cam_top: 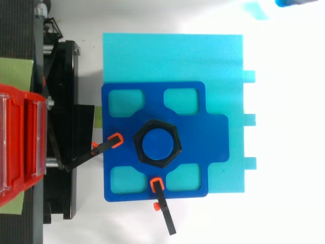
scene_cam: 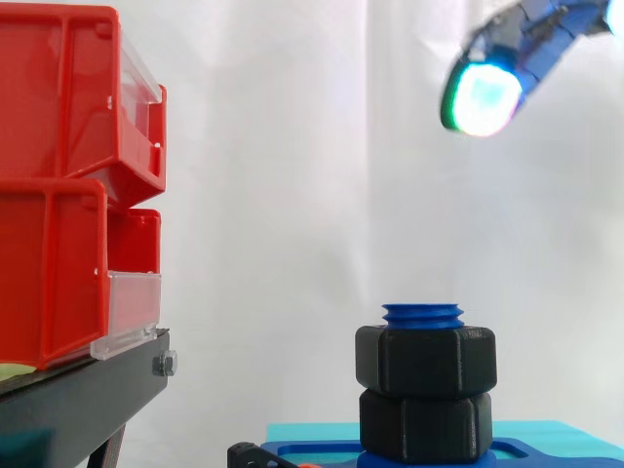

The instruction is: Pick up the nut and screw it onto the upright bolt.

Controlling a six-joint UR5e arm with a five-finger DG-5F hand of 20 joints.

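Robot hand [scene_cam: 483,96] poised high above and to the right of the upright blue bolt [scene_cam: 422,314], well apart from it; too little of it in view to tell whether spread or closed, and nothing seen held. Black nut [scene_cam: 425,361] already seated on the bolt, a few turns of thread standing proud above it. Task judged done or all but done, final tightness impossible to read. Directly beneath that nut, a second black hexagon [scene_cam: 425,425], unclear whether another nut or the bolt's own collar. From above, just one hexagon ringed round the bolt's top.

Counted: one bolt; two stacked black hexagons; one blue plate [cam_top: 213,132] under the bolt, with four cut-outs; one cyan board [cam_top: 172,56] beneath that, on the white table [cam_top: 284,213]; two orange-tipped clamps [cam_top: 116,140] on the plate's edges near the bolt; two stacked red bins [scene_cam: 58,107] on one black stand [scene_cam: 88,390], well to the bolt's left.
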